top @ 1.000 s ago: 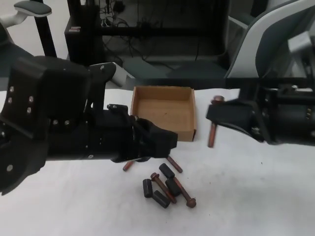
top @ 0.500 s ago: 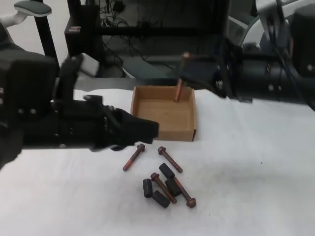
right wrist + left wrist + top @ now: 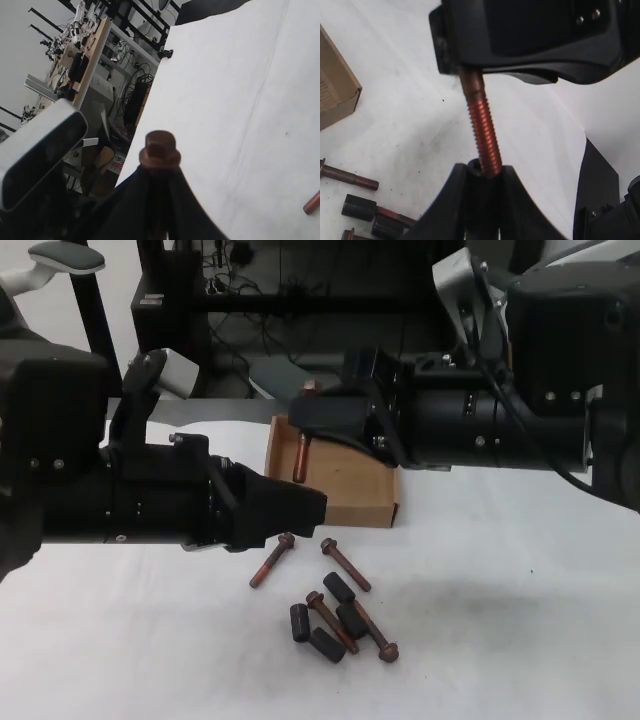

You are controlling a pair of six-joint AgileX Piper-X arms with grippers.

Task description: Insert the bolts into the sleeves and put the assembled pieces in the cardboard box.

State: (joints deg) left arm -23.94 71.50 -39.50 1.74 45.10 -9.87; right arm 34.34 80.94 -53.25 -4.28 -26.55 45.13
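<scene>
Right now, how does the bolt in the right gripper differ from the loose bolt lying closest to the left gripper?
The held bolt stands nearly upright, head up; the loose bolt lies flat. The held bolt is clamped in the right gripper above the bench; the loose bolt rests on it, untouched. Both are copper-coloured.

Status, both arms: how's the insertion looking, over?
Right gripper shut on bolt. Left gripper shut on sleeve, bolt tip at its mouth. Nothing between them. Other bolts, spare sleeves loose on bench.

Colours I see
Copper-red bolts (image 3: 345, 565), black sleeves (image 3: 300, 622), tan cardboard box (image 3: 350, 508), white bench (image 3: 520, 640); my left end effector (image 3: 315, 508) and right end effector (image 3: 310, 415) black.
</scene>
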